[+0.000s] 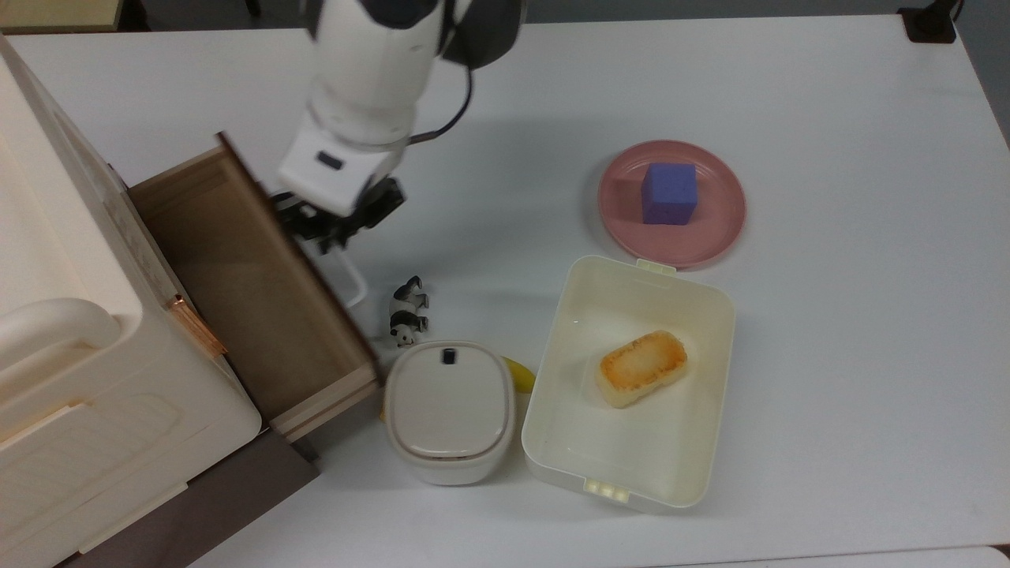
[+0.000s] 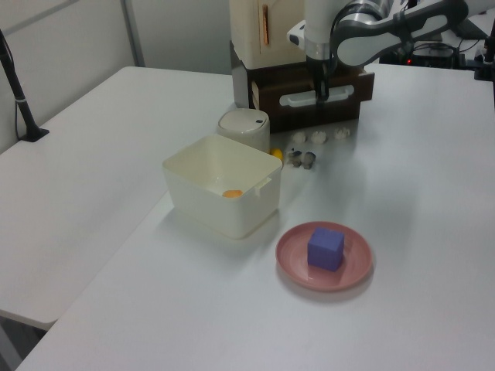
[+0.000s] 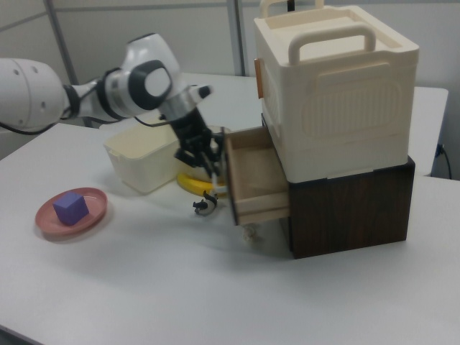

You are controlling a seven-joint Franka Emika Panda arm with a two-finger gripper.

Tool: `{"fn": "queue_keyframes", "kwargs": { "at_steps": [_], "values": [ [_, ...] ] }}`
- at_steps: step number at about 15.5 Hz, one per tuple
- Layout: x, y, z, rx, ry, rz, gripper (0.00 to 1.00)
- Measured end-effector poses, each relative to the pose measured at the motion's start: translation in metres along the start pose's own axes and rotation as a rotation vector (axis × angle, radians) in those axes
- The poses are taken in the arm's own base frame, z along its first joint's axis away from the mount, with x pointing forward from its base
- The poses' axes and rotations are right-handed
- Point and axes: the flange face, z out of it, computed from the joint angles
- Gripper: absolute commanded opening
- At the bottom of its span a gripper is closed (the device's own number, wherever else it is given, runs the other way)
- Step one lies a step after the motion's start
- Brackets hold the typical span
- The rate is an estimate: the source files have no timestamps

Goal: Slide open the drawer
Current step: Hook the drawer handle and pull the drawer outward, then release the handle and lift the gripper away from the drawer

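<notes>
Top view: the drawer (image 1: pixel 252 292) stands pulled well out of the cream cabinet (image 1: pixel 71 315), its light-wood interior exposed and bare. The gripper (image 1: pixel 335 229) sits at the drawer's dark front, fingers pinched on the white loop handle (image 1: pixel 353 278). The drawer's front corner lies just beside the small white lidded bin (image 1: pixel 450 410). A panda figurine (image 1: pixel 407 312) stands near the handle. The cream lunch box (image 1: pixel 631 379) holds a toasted bread piece (image 1: pixel 641 368); a banana (image 1: pixel 519 374) shows between bin and box. A purple cube (image 1: pixel 669 192) rests on the pink plate (image 1: pixel 714 237). Right view: the drawer (image 3: pixel 255 183) projects from under the cabinet's cream upper section, above the tabletop (image 3: pixel 144 287)
</notes>
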Motion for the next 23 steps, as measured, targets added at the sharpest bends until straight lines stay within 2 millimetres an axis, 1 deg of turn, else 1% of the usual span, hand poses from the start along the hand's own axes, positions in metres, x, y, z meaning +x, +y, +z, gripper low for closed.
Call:
{"fn": "queue_keyframes", "kwargs": {
  "at_steps": [1,2,3,4,5,7,9,12,13,14,16,19,20,23],
  "values": [
    [0.002,-0.019,-0.008,0.03,-0.016,-0.017,0.16],
    [0.004,-0.034,-0.015,0.053,-0.025,-0.03,0.62],
    [0.004,-0.04,-0.02,0.06,-0.025,-0.033,0.77],
    [0.004,-0.042,-0.023,0.07,-0.021,-0.021,0.86],
    [0.003,-0.041,-0.024,0.087,-0.014,0.001,1.0],
    [0.004,-0.045,-0.027,0.131,0.0,0.051,1.0],
    [0.006,-0.051,-0.034,0.148,0.011,0.07,1.0],
    [0.003,-0.048,-0.046,0.148,0.02,0.143,1.0],
    [0.0,-0.044,-0.053,0.146,0.028,0.18,1.0],
    [-0.007,-0.038,-0.063,0.15,0.022,0.228,1.0],
    [-0.019,-0.034,-0.08,0.165,-0.027,0.312,1.0],
    [-0.032,-0.038,-0.112,0.214,-0.075,0.432,1.0],
    [-0.038,-0.041,-0.127,0.259,-0.075,0.486,1.0],
    [-0.049,-0.038,-0.14,0.277,-0.094,0.568,1.0]
  ]
}}
